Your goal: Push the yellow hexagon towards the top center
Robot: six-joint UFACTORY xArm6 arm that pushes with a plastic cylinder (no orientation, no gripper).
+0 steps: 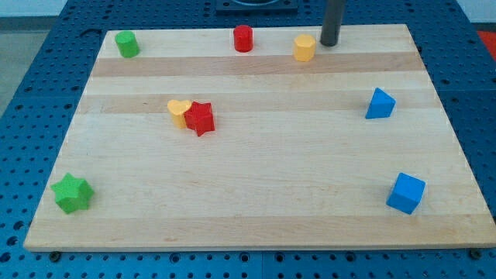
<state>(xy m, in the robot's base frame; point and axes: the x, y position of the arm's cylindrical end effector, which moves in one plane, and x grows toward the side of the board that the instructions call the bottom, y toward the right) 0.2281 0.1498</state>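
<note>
The yellow hexagon (304,47) stands near the top edge of the wooden board (256,178), a little right of centre. My tip (329,43) is just to the right of it, a small gap apart, at the board's top edge. A red cylinder (243,38) stands to the hexagon's left, near the top centre.
A green cylinder (127,44) is at the top left. A yellow heart (179,111) touches a red star (200,118) left of centre. A green star (73,193) is at the bottom left. A blue triangular block (380,104) is at the right, a blue cube (406,193) at the bottom right.
</note>
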